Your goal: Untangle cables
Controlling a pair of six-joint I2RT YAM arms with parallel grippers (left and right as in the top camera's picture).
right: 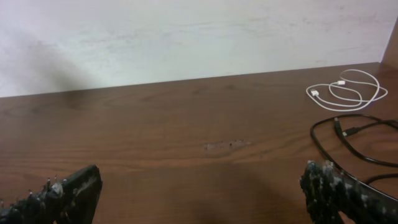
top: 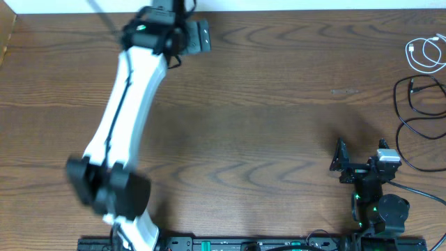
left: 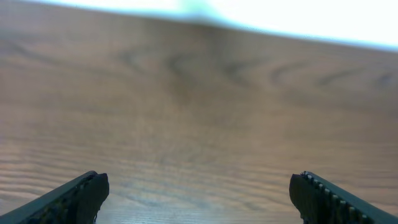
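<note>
**Cables lie apart at the far right; neither arm is engaged**

No cable is held. The left gripper (top: 198, 36) is stretched out to the far edge of the table (top: 244, 125), well apart from the work, and its jaws are seen spread wide over bare wood in the left wrist view. The right gripper (top: 341, 164) is drawn in close to its base, also spread wide and pinching nothing.

The white cable (top: 425, 53) is coiled in a small loop at the far right corner. The black cable (top: 420, 111) is laid in a larger open loop just beside it, on the near side. In the right wrist view the white cable (right: 345, 91) and the black cable (right: 356, 133) are shown with a strip of wood between them, and no crossing can be made out. Part of the black loop is cut off by the picture's edge, so this cannot be fully confirmed.

The separation is judged to be largely done. If a check or a further pull is wanted, the right arm is better placed. A forward reach to the right would be needed, with the fingers brought low to pinch a thin cord lying flat.
</note>
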